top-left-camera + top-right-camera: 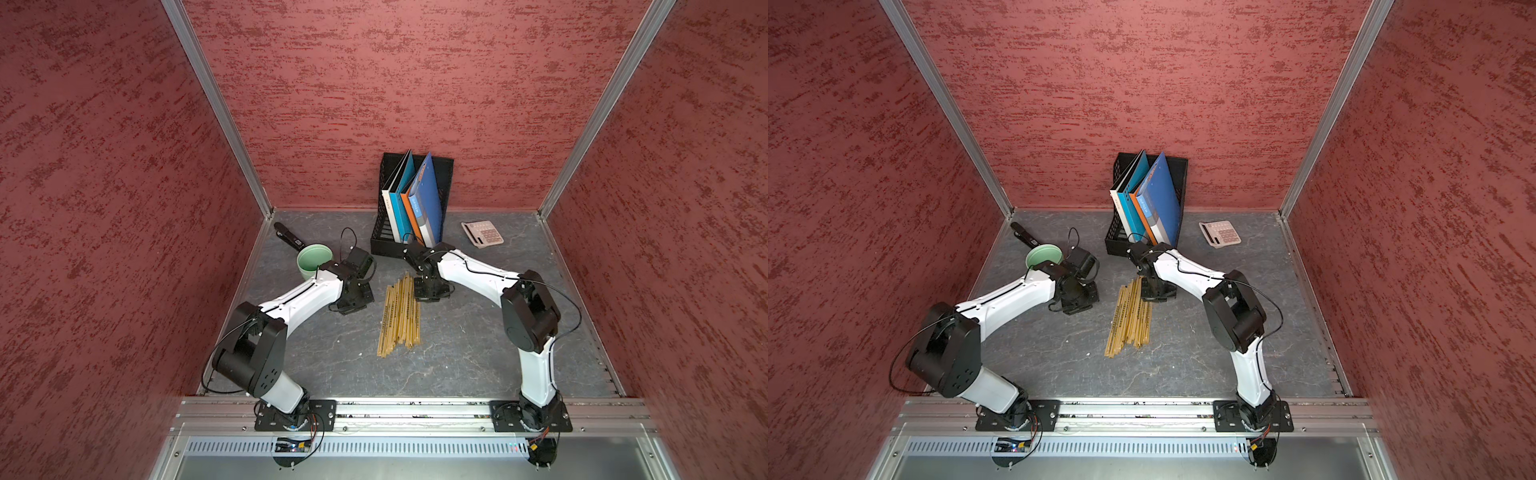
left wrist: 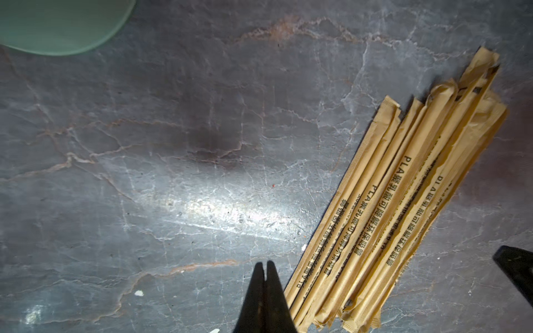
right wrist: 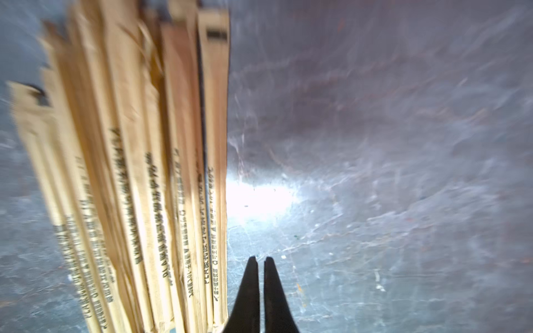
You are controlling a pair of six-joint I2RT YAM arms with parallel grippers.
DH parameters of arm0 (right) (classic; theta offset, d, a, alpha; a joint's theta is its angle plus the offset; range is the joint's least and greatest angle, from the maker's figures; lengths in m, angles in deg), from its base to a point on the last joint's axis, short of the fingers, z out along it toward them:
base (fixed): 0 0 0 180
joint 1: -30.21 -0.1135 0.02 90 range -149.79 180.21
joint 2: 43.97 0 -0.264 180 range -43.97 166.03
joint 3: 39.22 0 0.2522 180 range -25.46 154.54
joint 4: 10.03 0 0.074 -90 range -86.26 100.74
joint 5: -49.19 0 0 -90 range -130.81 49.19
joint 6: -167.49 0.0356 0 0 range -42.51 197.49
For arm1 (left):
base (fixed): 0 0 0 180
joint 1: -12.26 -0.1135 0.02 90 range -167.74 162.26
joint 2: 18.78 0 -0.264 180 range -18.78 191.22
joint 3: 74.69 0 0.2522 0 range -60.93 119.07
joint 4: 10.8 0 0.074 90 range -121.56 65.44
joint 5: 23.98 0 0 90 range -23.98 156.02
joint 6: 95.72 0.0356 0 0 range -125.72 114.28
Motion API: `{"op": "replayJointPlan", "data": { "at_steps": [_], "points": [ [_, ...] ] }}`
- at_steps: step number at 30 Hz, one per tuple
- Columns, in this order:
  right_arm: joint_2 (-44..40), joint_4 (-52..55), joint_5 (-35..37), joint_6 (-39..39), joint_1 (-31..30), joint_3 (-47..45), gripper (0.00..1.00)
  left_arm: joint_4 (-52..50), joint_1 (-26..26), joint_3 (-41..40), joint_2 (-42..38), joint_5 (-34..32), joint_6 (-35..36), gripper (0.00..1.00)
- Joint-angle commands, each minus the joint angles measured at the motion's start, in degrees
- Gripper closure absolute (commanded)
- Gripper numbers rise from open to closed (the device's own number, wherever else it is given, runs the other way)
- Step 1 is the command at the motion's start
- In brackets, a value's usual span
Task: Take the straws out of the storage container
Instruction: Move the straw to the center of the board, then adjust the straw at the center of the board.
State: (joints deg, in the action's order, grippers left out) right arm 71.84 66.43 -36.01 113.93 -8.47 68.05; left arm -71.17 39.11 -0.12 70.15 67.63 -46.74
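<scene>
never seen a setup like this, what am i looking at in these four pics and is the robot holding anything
Two white-and-black robot arms, the left arm and the right arm, are bolted to a rail at the near edge of a grey table. Two pictures come from two cameras overhead and show nearly the same whole scene. The other two come from cameras on the arms' wrists, looking down at the table. On it lie a bundle of paper-wrapped straws, a mint-green cup that looks empty, a black file holder with folders, and a calculator. The left gripper and the right gripper are both shut and hold nothing; the straws lie between them.
</scene>
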Motion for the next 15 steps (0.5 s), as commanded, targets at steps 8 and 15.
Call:
{"op": "replayJointPlan", "data": {
  "at_steps": [8,15],
  "points": [
    [8.8,-1.5,1.0,-13.2,2.7,17.1,1.0,1.2,-2.6,-0.7,-4.6,2.2,2.8,1.0],
    [14.0,-2.0,-1.0,-17.2,4.0,22.5,1.0,3.0,-4.4,-3.1,-7.0,3.4,3.1,1.0]
  ]
}}
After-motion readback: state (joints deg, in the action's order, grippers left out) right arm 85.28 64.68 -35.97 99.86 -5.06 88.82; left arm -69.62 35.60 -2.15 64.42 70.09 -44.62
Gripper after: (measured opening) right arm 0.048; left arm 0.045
